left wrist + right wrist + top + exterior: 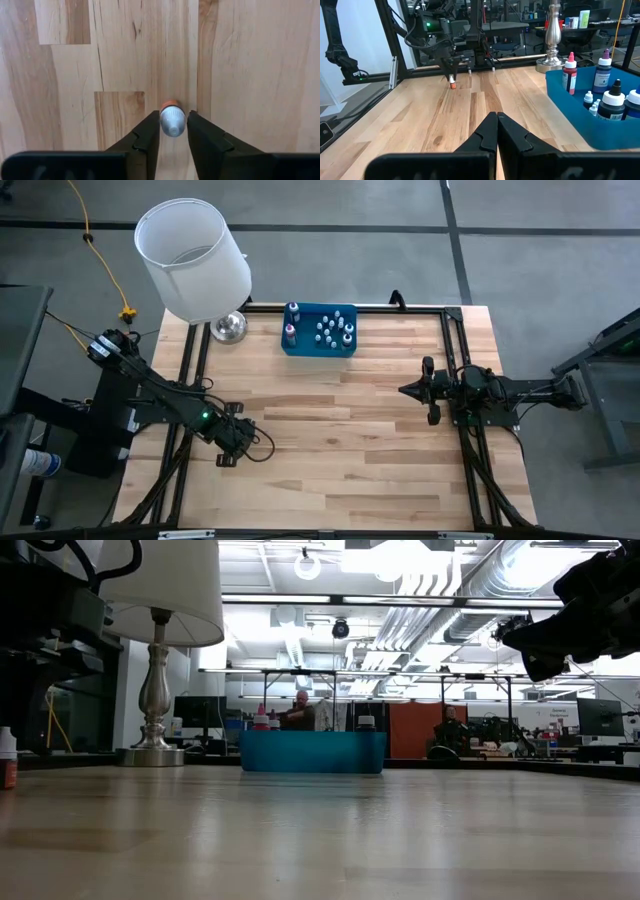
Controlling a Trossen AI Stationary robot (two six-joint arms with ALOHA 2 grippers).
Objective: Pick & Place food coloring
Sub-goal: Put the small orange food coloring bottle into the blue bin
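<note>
A small food coloring bottle (pixel 172 120) with a white cap and an orange body stands upright between the fingers of my left gripper (pixel 173 131), on the table's left near part (pixel 228 450). The low view shows it at the picture's left edge (pixel 6 758), and the right wrist view shows it far off (pixel 452 83). More bottles (pixel 335 330) stand in a blue bin (pixel 300 345) at the far edge. My right gripper (pixel 496 120) is shut on nothing and hovers over the table's right side (pixel 405 390). My left gripper pinches the bottle's white cap (pixel 172 126) between its two fingers, coming from above and pointing down. The bottle is upright with its orange body (pixel 170 104) below the fingers. Whether its base rests on the table or hangs just above it, I cannot tell.
A lamp with a white shade (pixel 195 260) and a shiny metal base (pixel 228 327) stands at the far left corner, left of the blue bin. Bare wood (pixel 340 450) lies between the two arms. Black frame rails (pixel 190 370) run along the table's sides.
</note>
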